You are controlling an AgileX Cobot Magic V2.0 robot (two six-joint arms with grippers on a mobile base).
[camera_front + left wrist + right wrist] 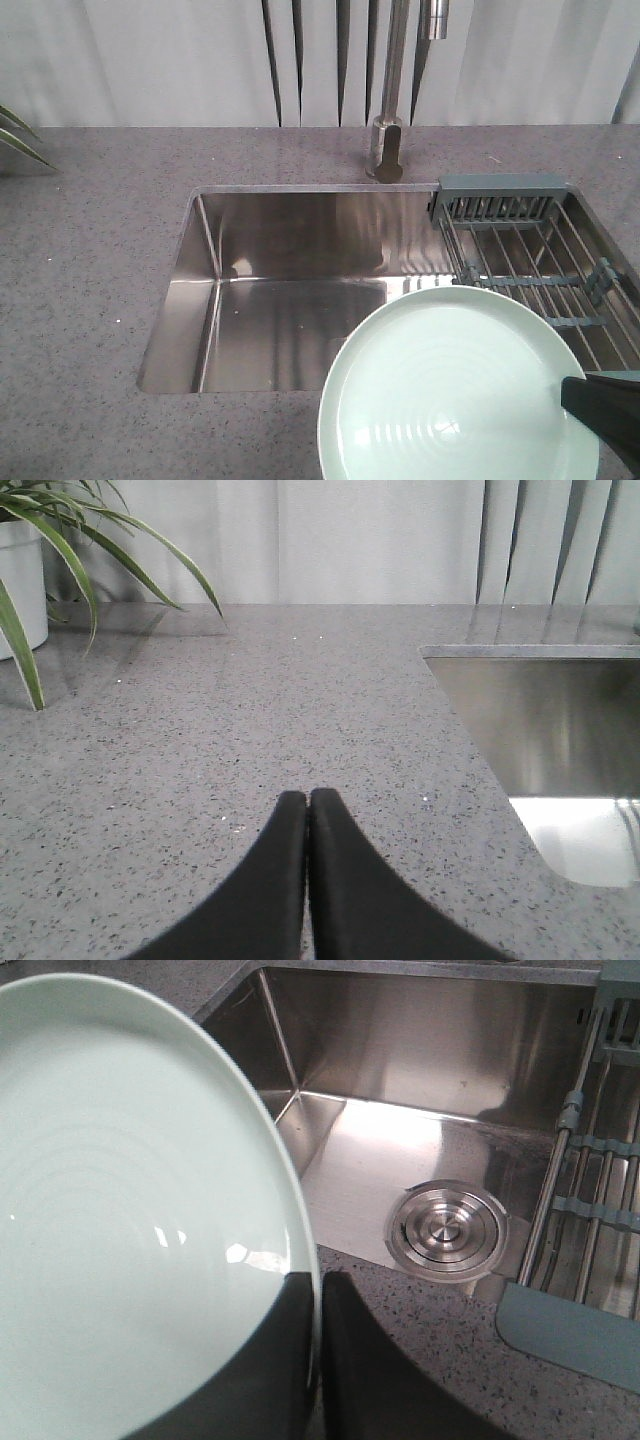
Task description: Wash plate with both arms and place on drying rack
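Plate (450, 400): count 1. It is round, so no long axis to record. The concave face is turned up and toward the front camera, with faint concentric rings and light glints on it. It sits at the front right of the sink (290, 240). In the front view its far rim overlaps the sink's front right corner and the near end of the rack (520, 250). Height above the counter (100, 250) cannot be read.

Right gripper (318, 1295): pinching the plate's rim on its right side, one black finger on the upper face and the other under the rim. The plate edge runs between the two.

Left gripper (308, 805): fingers pressed together with nothing between them. It is low over bare counter, left of the sink and well apart from the plate.

Rack: count 1. Parallel steel wires with grey-blue end pieces and cross clips, lying across the right end of the sink.

Sink: count 1, steel, with one round drain (447, 1230) in its floor.

Faucet (390, 100): count 1, standing behind the sink's back edge.

Plant (60, 540): count 1, in a white pot (20, 580), at the far left of the counter.
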